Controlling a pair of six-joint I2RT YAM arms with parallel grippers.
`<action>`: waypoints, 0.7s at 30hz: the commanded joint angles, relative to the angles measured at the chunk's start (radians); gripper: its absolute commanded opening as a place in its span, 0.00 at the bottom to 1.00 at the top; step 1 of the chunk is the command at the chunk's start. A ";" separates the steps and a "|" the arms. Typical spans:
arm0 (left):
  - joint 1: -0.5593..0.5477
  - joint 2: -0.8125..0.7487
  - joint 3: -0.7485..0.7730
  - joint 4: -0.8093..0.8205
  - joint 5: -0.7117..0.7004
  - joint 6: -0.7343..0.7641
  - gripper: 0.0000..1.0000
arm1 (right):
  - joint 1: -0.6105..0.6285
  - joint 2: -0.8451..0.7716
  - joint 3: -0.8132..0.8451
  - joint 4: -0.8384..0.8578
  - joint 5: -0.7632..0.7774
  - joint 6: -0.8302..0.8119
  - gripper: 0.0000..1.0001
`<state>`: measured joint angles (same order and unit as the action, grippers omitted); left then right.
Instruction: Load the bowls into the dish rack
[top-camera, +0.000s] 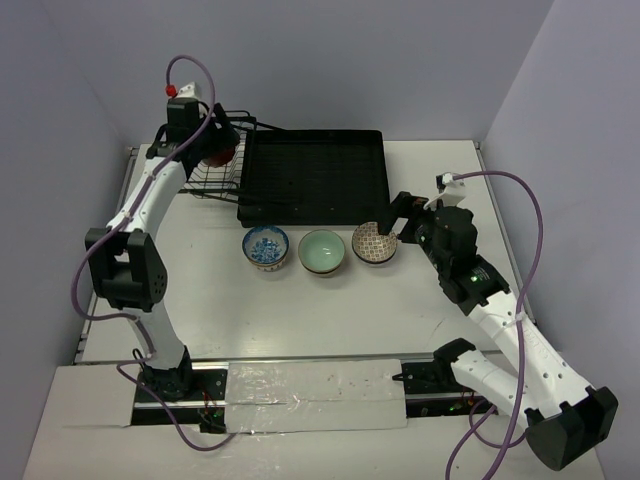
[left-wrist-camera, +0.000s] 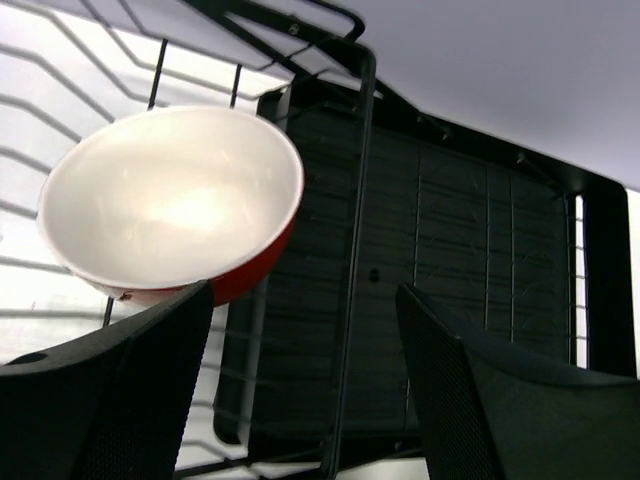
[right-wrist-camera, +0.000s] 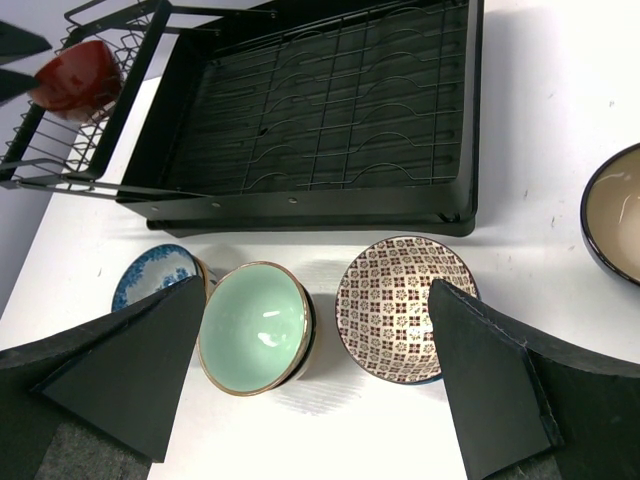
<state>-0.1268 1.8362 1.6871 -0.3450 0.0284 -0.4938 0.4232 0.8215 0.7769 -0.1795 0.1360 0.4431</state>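
Noted red bowl (left-wrist-camera: 170, 200) tilted in wire basket (top-camera: 203, 180) of dish rack (top-camera: 312, 175), beside left gripper (left-wrist-camera: 305, 295), jaws apart, gripping nothing. Logged blue bowl (top-camera: 265, 246), green bowl (top-camera: 322, 251) and patterned bowl (top-camera: 374, 242) in a row on table (top-camera: 300, 320), below wide-open right gripper (right-wrist-camera: 318, 290).

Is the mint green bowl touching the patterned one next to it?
Apart. The right wrist view shows a strip of white table between the mint green bowl and the patterned bowl.

White table (top-camera: 330, 320), matte, evenly lit; pale lavender-grey back wall (top-camera: 350, 60); matching left wall (top-camera: 50, 150) and right wall (top-camera: 585, 110) enclosing it on three sides; shadows soft.
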 joint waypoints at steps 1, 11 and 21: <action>0.003 0.049 0.072 0.012 -0.010 -0.006 0.79 | 0.003 -0.001 0.009 0.031 -0.003 -0.020 1.00; 0.001 -0.071 0.026 0.041 -0.108 0.130 0.80 | 0.003 -0.001 -0.001 0.026 0.007 -0.024 1.00; 0.001 0.006 0.192 -0.153 0.017 0.549 0.78 | 0.005 -0.002 -0.002 0.026 -0.003 -0.026 1.00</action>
<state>-0.1276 1.8297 1.8179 -0.4316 -0.0200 -0.1226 0.4229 0.8215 0.7769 -0.1799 0.1364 0.4309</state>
